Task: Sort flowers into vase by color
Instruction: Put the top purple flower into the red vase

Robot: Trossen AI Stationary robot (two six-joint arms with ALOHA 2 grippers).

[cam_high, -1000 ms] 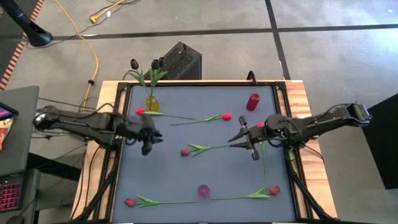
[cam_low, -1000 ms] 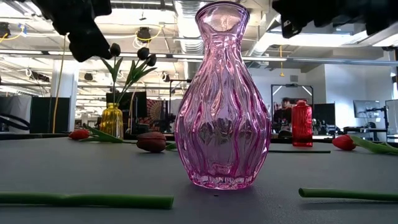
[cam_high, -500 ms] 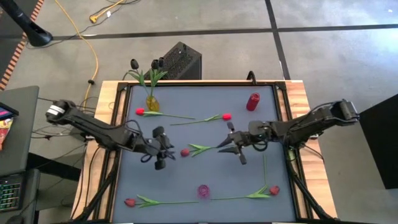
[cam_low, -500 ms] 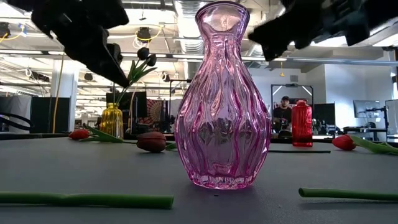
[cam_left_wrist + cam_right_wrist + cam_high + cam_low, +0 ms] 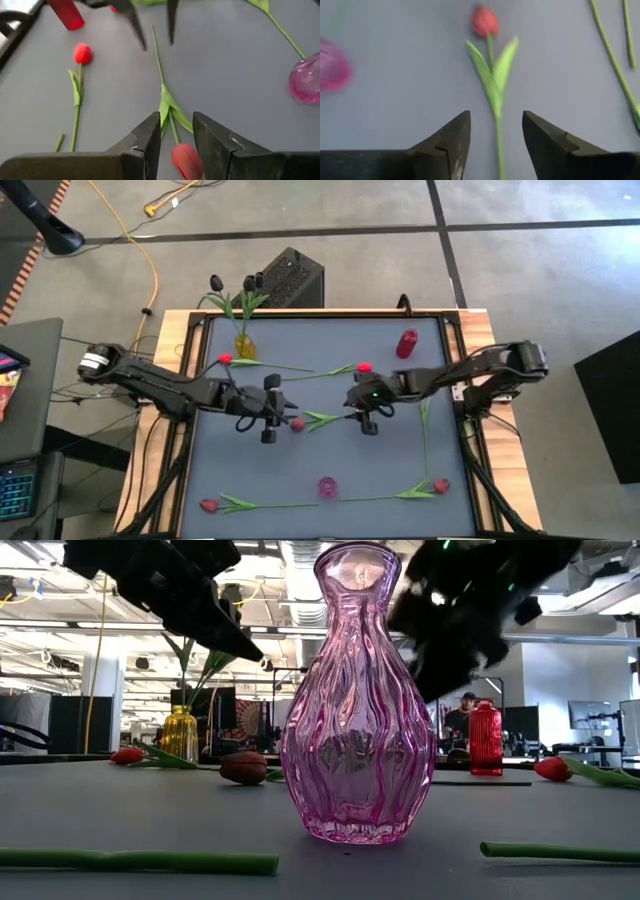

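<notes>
Both hands over the middle of the table [image 5: 300,470], at opposite ends of one dark red tulip [image 5: 298,424] lying flat. Left hand [image 5: 272,418] fingers parted, straddling its head, holding nothing. Right hand [image 5: 364,415] fingers parted over its stem, empty. Other tulips scattered; pink vase [image 5: 327,487] at the near edge.

My table [image 5: 250,470] has a grey top in a wooden frame. On it stand a yellow vase [image 5: 244,345] at the far left corner, a red vase [image 5: 406,343] toward the far right and a pink vase [image 5: 327,487] by the near edge. Loose tulips [image 5: 318,420] lie flat across the middle and along the near edge.
</notes>
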